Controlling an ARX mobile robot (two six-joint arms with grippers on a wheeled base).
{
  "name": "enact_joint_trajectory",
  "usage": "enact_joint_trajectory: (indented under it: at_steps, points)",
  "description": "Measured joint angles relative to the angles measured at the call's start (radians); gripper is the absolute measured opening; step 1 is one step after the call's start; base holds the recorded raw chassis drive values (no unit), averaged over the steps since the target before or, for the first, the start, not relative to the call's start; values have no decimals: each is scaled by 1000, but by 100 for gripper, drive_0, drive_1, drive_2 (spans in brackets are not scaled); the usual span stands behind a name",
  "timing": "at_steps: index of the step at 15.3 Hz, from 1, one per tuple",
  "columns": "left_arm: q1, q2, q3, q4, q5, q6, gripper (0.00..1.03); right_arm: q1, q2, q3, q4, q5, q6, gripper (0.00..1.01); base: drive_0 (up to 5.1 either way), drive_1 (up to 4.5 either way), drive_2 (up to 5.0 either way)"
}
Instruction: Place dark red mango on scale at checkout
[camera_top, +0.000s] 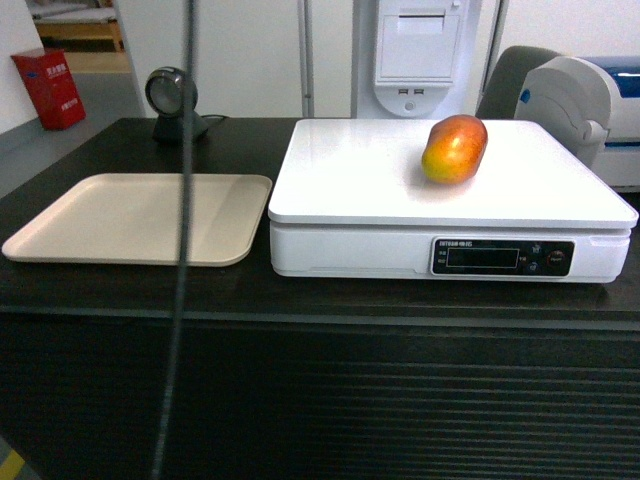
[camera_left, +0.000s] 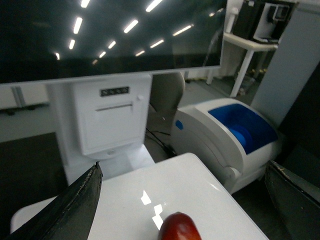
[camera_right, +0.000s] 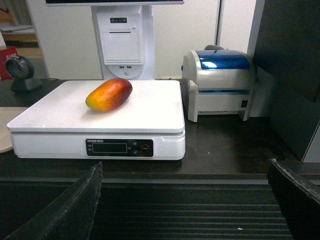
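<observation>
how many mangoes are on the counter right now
1. The mango lies on its side on the scale, toward the platform's back right in the head view. The beige tray beside the scale holds none. No other mango shows in any view.

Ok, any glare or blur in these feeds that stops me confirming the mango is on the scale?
Head view: a blurred dark cable crosses the left side, clear of the dark red mango on the scale. Left wrist view: ceiling lights glare on the platform and the mango is cropped. Right wrist view: sharp and evenly lit.
</observation>
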Motion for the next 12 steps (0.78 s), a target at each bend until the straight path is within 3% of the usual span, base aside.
enact_joint_trajectory:
  at_steps: [1,2,3,4,5,6,7,8,12]
  points:
    - [31,-67,-76,39,-2,0,98,0,0,0,0,0,0,98,0,0,0]
    - [55,-138,-167,98,-73,26,94,0,0,0,0,0,0,98,0,0,0]
    - [95,-229,-294,166,-215,62,85,0,0,0,0,0,0,98,0,0,0]
    - [134,-316,-416,209,-283,86,78,0,0,0,0,0,0,98,0,0,0]
    - [199,-438,-573,246,-290,106,69,0,0,0,0,0,0,98,0,0,0]
    - [319,-698,-880,359,-276,124,47,0,0,0,0,0,0,98,0,0,0]
    - [322,-836,-1229,459,-198,132,11,0,0,0,0,0,0,98,0,0,0]
    - [357,-901,-1378,500,-182,134,2,0,0,0,0,0,0,98,0,0,0]
    - [389,-1055,-1543,538,-143,134,2,0,0,0,0,0,0,98,0,0,0]
